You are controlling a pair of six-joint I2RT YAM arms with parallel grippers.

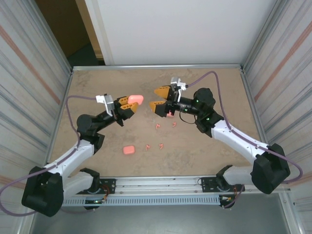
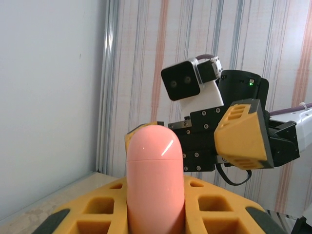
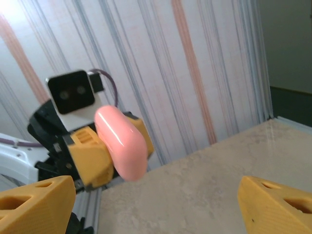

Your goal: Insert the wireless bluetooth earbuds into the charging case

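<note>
Two pink rounded cases share a beige table (image 1: 214, 92) between the arms. Nearest the arm bases, the loose case (image 1: 128, 149) lies flat, left of centre, touched by nothing. Just to its right, four tiny salmon earbuds (image 1: 147, 146) rest on the surface in two pairs. One pair sits beside that case and the other a little farther back toward the middle, all of them apart from both cases. Another small pink piece lies beneath the right arm's wrist, too hidden to identify. Farther back and raised off the table, the left gripper (image 1: 132, 103) is clamped on the held case (image 1: 136, 99), whose rounded end sticks out past the yellow fingers (image 2: 73, 214). The left wrist view shows its lid shut. Facing it at close range, the right gripper (image 1: 158, 97) stands with its jaws spread wide and nothing between them, its fingertips near the held case yet not touching. Beyond both, a white back wall (image 1: 170, 29) closes the scene, with striped panels (image 1: 29, 73) on either side.
</note>
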